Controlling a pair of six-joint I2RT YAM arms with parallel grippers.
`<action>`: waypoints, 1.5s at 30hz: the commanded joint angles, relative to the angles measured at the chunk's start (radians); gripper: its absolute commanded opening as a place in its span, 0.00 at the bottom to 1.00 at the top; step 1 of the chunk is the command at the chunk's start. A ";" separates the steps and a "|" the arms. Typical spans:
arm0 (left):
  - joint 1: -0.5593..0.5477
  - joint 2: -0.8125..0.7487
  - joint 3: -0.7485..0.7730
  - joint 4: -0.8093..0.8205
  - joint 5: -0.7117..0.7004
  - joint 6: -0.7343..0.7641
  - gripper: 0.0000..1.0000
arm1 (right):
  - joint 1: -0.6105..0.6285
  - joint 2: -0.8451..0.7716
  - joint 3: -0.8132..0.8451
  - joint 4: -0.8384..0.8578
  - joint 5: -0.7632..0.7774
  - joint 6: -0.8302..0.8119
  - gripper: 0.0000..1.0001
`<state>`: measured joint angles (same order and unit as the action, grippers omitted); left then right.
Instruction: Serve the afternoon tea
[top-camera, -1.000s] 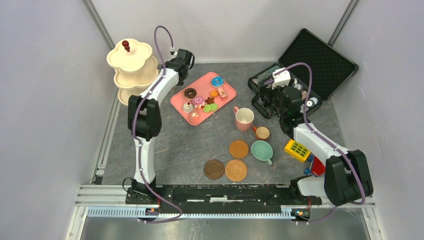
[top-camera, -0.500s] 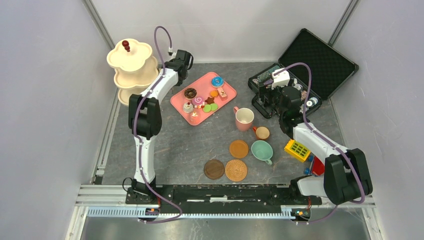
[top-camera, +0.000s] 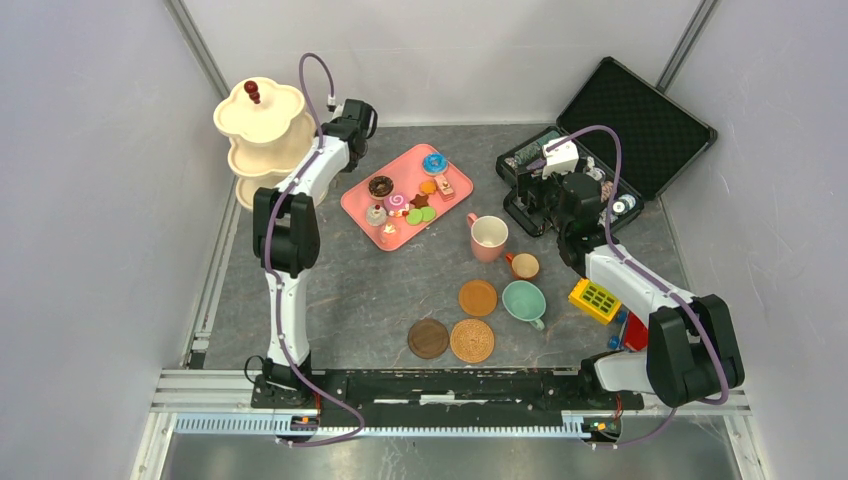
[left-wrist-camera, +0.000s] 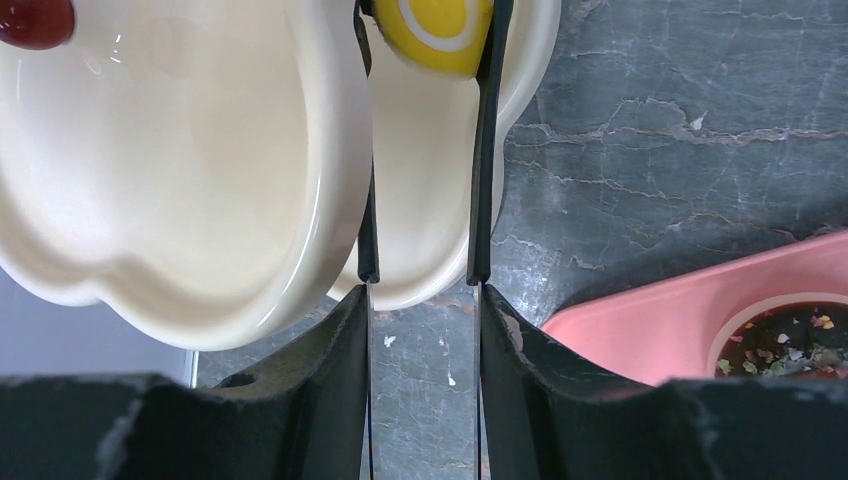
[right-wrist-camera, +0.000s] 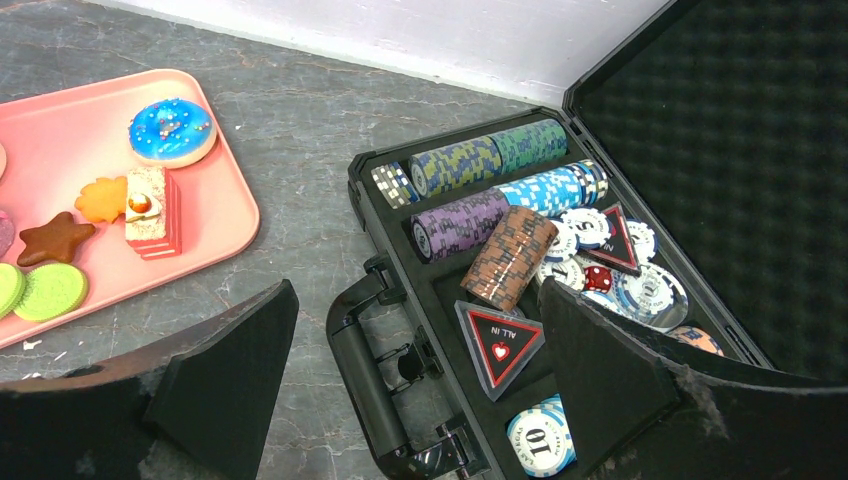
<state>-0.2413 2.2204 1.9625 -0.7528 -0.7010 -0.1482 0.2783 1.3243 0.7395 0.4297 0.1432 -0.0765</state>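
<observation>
One yellow toy pastry (left-wrist-camera: 437, 28) with a white ring sits pinched between the two thin dark fingers (left-wrist-camera: 482, 150) of the left gripper (left-wrist-camera: 424, 60), touching both, so the jaws stand partly closed on it. It hangs over a lobe of a lower tier of the cream three-tier stand (top-camera: 262, 125), just beside the scalloped rim of the top tier, whose red knob (left-wrist-camera: 30, 20) shows at the corner of the wrist view; whether the pastry rests on the tier cannot be told. The left arm (top-camera: 285, 235) stretches up the left side of the table, elbow raised, forearm angled to the far side and slightly right, wrist right beside the stand. Near it lies the pink tray (top-camera: 358, 203) with the other pastries, among them a chocolate doughnut (top-camera: 380, 186) and a blue doughnut (top-camera: 436, 162). Nearer the bases stand the pink cup (top-camera: 488, 237), the small brown cup (top-camera: 524, 266) and the teal cup (top-camera: 523, 301), with three brown coasters (top-camera: 477, 297) beside them. The right arm (top-camera: 640, 285) bends at its elbow near its base and reaches toward the far side, its right gripper (right-wrist-camera: 420, 340) spread wide and holding nothing, above the handle of the open poker chip case (top-camera: 640, 120). A yellow gridded block (top-camera: 595, 299) lies beside that arm.
</observation>
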 joint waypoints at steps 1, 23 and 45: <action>0.005 0.012 0.009 0.029 -0.014 0.019 0.35 | -0.004 0.007 0.023 0.020 0.009 -0.009 0.98; 0.005 -0.006 0.015 0.006 0.004 0.001 0.55 | -0.004 0.004 0.021 0.015 0.013 -0.016 0.98; -0.159 -0.147 0.047 -0.062 0.264 -0.012 0.52 | -0.004 0.008 0.021 0.012 0.016 -0.014 0.98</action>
<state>-0.3782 2.1830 1.9629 -0.7799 -0.5308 -0.1482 0.2783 1.3243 0.7395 0.4282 0.1440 -0.0803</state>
